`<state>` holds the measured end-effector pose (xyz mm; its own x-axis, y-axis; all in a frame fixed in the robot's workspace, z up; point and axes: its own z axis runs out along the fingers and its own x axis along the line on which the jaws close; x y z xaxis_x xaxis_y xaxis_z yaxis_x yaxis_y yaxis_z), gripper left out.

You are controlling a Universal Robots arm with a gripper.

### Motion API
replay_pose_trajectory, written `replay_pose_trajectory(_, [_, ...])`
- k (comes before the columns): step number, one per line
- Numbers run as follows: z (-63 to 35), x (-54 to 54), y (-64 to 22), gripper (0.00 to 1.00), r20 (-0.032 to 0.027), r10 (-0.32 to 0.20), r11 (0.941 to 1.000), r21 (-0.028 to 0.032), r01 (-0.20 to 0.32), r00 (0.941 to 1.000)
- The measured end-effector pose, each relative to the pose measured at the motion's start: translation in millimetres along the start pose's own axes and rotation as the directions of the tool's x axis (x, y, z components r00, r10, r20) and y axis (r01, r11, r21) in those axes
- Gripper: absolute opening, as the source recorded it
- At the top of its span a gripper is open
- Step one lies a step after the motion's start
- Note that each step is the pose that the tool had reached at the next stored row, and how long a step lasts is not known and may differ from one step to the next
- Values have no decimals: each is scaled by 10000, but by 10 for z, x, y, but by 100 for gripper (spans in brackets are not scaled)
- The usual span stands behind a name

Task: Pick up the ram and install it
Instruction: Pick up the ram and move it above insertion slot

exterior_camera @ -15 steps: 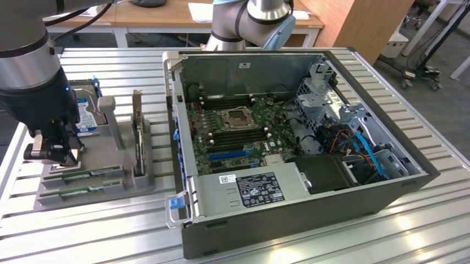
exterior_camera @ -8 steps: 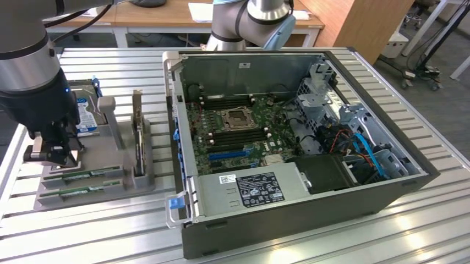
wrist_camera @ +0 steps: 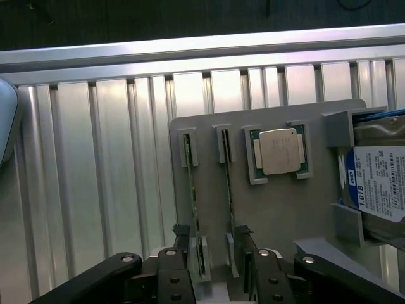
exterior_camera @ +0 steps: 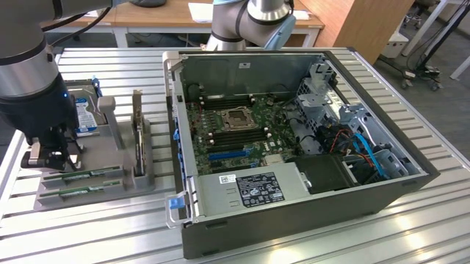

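Two green ram sticks stand on edge in slots of a grey holder [wrist_camera: 285, 215]: one ram [wrist_camera: 192, 190] and a second like it [wrist_camera: 228, 183] beside it. In the exterior view they lie at the holder's near end, ram [exterior_camera: 82, 176] and its twin [exterior_camera: 77, 191]. My gripper [wrist_camera: 212, 253] is open and hovers just over one end of the sticks. Its black fingers [wrist_camera: 181, 237] stand apart, with the ends of both sticks between them and nothing held. In the exterior view the gripper [exterior_camera: 53, 160] hangs at the holder's left end.
The holder also carries a processor chip [wrist_camera: 278, 152], a blue-labelled hard drive [wrist_camera: 380, 183] and an upright expansion card [exterior_camera: 137, 132]. The open computer case [exterior_camera: 294, 220] stands at the exterior view's right of the holder, motherboard [exterior_camera: 235, 126] exposed. All rest on a ribbed aluminium table [exterior_camera: 88, 236].
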<state>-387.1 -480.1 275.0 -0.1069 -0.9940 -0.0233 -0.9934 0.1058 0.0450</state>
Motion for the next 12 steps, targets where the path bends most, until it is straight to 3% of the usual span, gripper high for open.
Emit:
replay_pose_trajectory(7, [4, 5, -1, 42, 0, -7, 10000, 0, 7, 10000])
replay_pose_trajectory(12, [18, 6, -2, 42, -17, -333, 9994, -10, 333, 9994])
